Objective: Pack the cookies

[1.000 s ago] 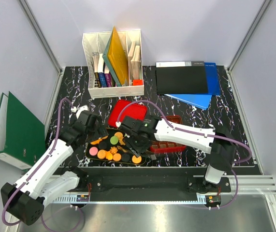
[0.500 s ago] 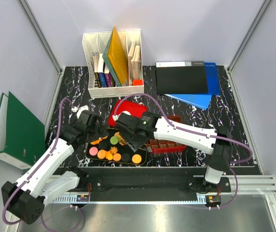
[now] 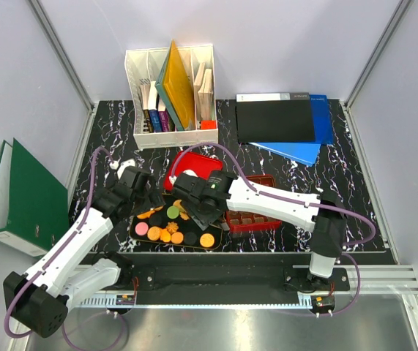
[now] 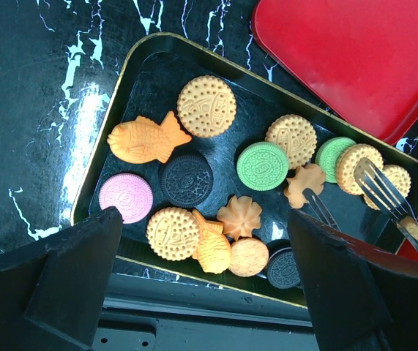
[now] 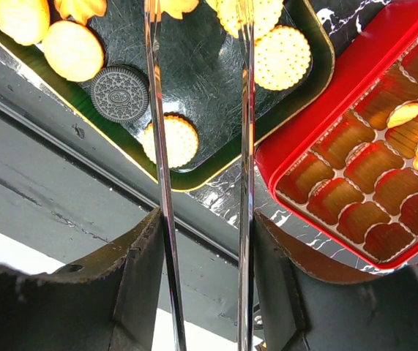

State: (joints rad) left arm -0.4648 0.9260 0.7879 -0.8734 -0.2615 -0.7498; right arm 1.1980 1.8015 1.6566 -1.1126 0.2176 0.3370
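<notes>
**Inspector A:** Handling of the cookies (image 4: 262, 166) is being queried.

**Inspector B:** They are being judged light, stiff and probably brittle. As thin discs lying flat, each is best being taken across its rim. Slipping off smooth metal is being rated the chief risk.

**Inspector A:** Appearance and location are being requested.

**Inspector B:** Round biscuits in tan, green, pink and black, with orange flower and fish shapes, are being seen loose in the black tray (image 4: 146, 91). It is lying beside the red tin (image 5: 276, 170), where a few are already being seen in compartments.

**Inspector A:** The fingers are being checked.

**Inspector B:** The left gripper (image 4: 203, 219) is being held spread wide above the tray, empty. The right gripper (image 5: 205, 227) is being held clamped on tongs (image 5: 247, 146), whose blades are standing apart over the tray.
</notes>
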